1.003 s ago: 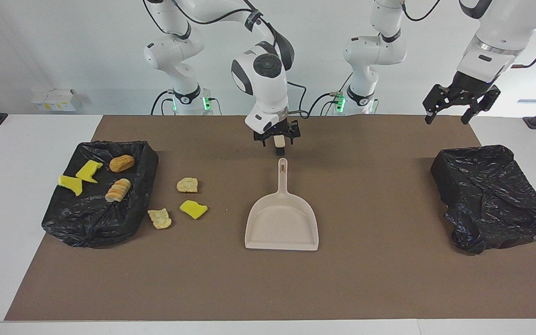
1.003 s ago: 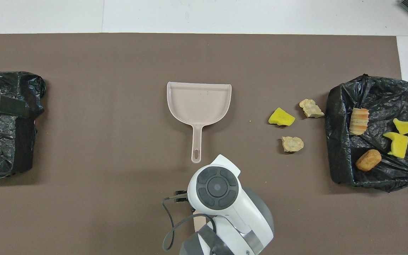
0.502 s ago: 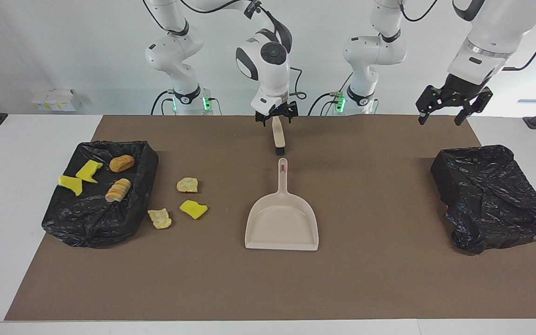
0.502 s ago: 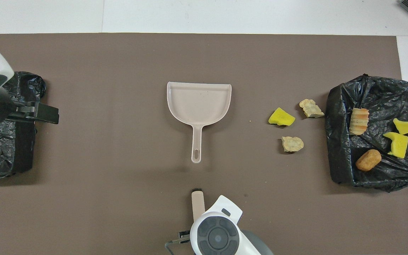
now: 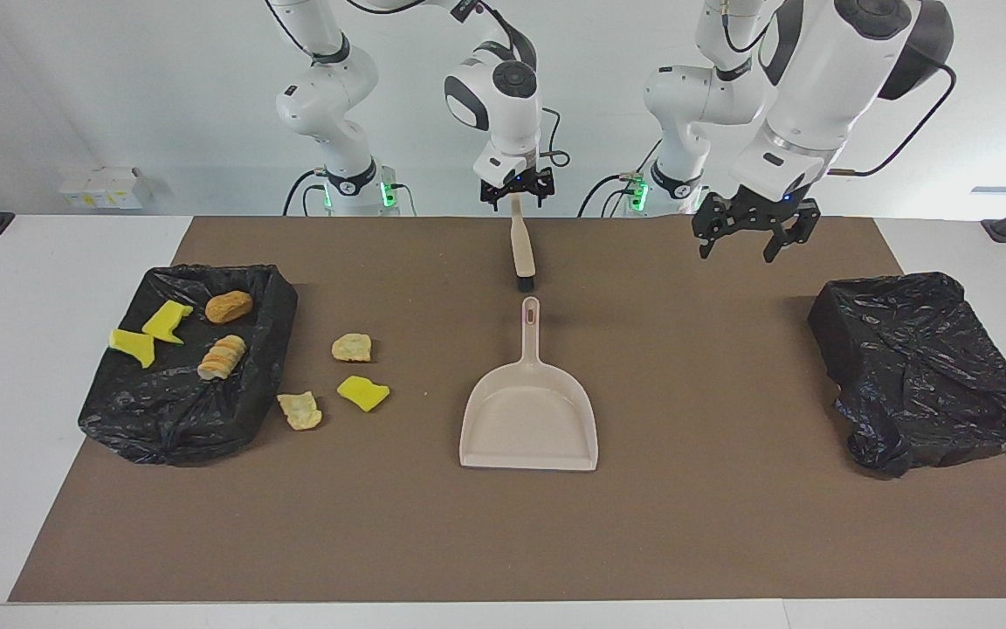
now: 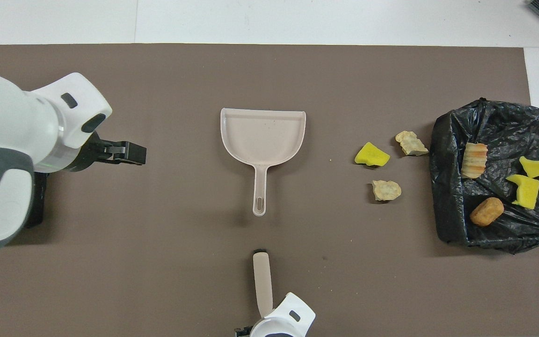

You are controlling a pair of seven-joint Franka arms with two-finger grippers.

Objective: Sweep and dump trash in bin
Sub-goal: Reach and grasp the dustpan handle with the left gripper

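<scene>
While the dustpan point(image 5: 528, 419) lay flat in the middle of the brown mat point(image 5: 695, 542), its handle pointing toward the robots, the brush point(image 5: 521, 253) lay on the mat just nearer to the robots than that handle's tip, bristles toward the pan. The right gripper point(image 5: 515, 194) hung over the brush's handle end with its fingers spread apart; whether they touched the handle could not be told. The left gripper point(image 5: 749, 240) (also with fingers apart and holding nothing) hung over bare mat between the dustpan and the black-bagged bin point(image 5: 926, 371) at the left arm's end of the table. The trash point(image 5: 363, 392) was all at the right arm's end: a yellow sponge piece and two pale bread-like chunks lay on the mat beside a second black-bagged bin point(image 5: 180, 411), one chunk touching its edge, and two yellow pieces and two bread chunks sat on that bin's bag.
</scene>
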